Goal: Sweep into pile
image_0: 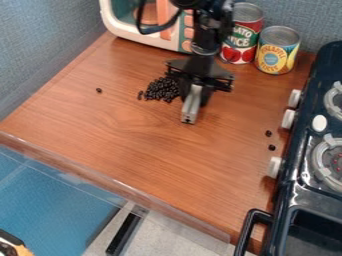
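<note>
Black beans mostly heaped, with three well-separated strays for us to bring in.
In the camera view, our claw [194,95] is closed on a grey bar [190,114], likely our sweeping tool, just beside the bean pile [162,89] on the wooden surface [147,150]. To sweep well, we should lift clear of the heap, set the bar's edge low on the outer side of each stray, and push inward with short, gentle strokes, stopping at the heap's rim so nothing scatters; near the stove [297,200] we would want extra care. We count one main pile, too dense to count bean by bean, one stray bean [99,90] at left, two stray beans [268,133] by the stove, one grey bar, and two cans [277,50] behind.
</note>
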You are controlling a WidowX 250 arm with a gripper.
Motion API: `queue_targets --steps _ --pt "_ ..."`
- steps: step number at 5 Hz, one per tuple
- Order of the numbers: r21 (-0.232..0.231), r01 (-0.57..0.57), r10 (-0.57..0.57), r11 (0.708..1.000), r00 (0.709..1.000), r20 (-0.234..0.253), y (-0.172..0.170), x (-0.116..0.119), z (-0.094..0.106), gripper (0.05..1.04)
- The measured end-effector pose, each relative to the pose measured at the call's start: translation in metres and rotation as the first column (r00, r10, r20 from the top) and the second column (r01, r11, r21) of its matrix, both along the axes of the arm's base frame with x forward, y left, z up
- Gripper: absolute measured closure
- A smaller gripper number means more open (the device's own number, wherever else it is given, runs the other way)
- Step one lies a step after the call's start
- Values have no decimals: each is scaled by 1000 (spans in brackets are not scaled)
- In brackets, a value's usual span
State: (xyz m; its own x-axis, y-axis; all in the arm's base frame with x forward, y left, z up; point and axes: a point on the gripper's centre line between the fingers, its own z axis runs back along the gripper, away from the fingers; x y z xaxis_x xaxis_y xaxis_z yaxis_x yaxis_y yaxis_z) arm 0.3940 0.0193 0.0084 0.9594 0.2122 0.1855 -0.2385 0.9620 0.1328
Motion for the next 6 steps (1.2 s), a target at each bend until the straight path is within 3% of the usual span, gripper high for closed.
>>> queue_targets --steps 2,3,4,6 --pt "6 -21 21 1000 1000 8 8 -3 1 691" --pt "-33 8 -8 999 1000 -8 3 -10 3 691" --pt "-71 49 -51 996 999 -15 -6 -19 5 691" --pt "-91 201 -200 975 980 24 -27 -33 15 691"
